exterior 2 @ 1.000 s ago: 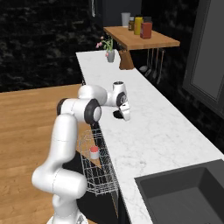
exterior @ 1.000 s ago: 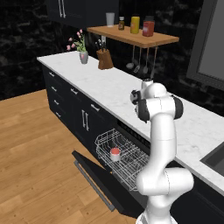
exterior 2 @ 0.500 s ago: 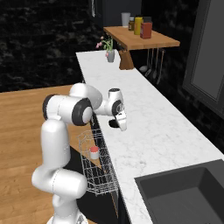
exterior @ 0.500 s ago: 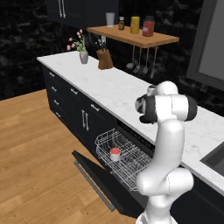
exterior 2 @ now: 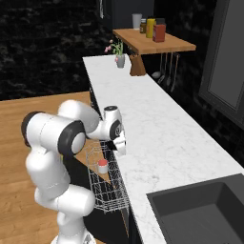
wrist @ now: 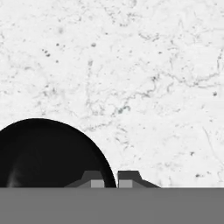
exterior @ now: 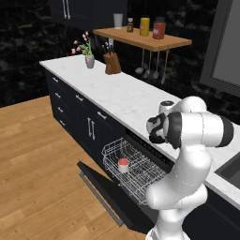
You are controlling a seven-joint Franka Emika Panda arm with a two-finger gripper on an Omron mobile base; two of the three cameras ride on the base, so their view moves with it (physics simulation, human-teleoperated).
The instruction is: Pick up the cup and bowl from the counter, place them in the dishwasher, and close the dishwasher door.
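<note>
The black bowl (wrist: 48, 153) fills the lower left of the hand view, and its rim runs between my fingertips (wrist: 97, 182). My gripper (wrist: 112, 183) is shut on that rim, above the white marble counter (wrist: 144, 65). From the right base view, the gripper (exterior 2: 120, 147) hangs over the counter's (exterior 2: 157, 124) front edge, just above the dishwasher. The cup (exterior: 123, 164), grey-white with a red top, stands in the white wire rack (exterior: 145, 176), also seen from the right as the cup (exterior 2: 102, 166). The dishwasher door (exterior: 105, 194) lies folded down and open.
A flower vase (exterior: 89, 60) and a knife block (exterior: 112, 64) stand far down the counter. A wooden shelf (exterior: 145, 40) with jars and hanging utensils sits above. A dark sink (exterior 2: 200, 209) is at the near right. Wooden floor (exterior: 37, 178) lies left of the open door.
The arm has swung back from over the middle of the counter toward its front edge, above the rack, with the gripper staying shut. The cup in the rack has not moved.
</note>
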